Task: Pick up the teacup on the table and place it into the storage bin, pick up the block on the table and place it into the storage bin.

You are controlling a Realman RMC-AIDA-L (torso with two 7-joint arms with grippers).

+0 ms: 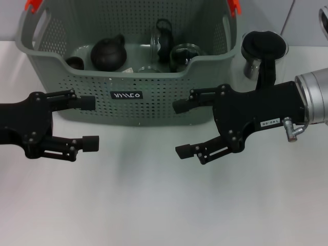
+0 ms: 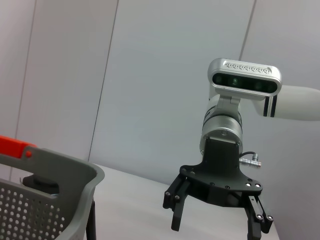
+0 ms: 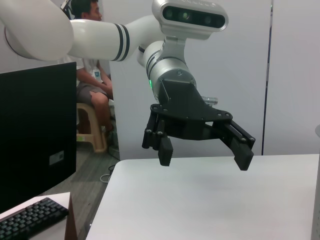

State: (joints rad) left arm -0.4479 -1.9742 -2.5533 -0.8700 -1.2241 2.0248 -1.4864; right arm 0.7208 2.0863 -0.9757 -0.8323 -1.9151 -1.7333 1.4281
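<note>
Both arms hovering well above the bench, in front of the storage bin: left gripper spread wide with nothing between its fingers, right gripper likewise wide open and empty, the two facing one another across a bare stretch of white surface. No teacup and no block visible anywhere on the bench, so likely both already dropped into the bin, though neither can be picked out with certainty among its contents. Main risk from here: closing or sweeping on nothing, or either gripper's upper finger, held close to the bin's perforated front wall, catching it and shoving the bin back. A further hazard at the right: the glass jug with its black lid, standing just beside the bin's corner and behind the right arm, easily knocked over by a careless lift or swing. Inside the bin: a dark round teapot, a small dark cup-like piece at its left, several clear glass items toward the middle and right, one with a black lid. Orange clips on the bin's rim, small black label on its front.
</note>
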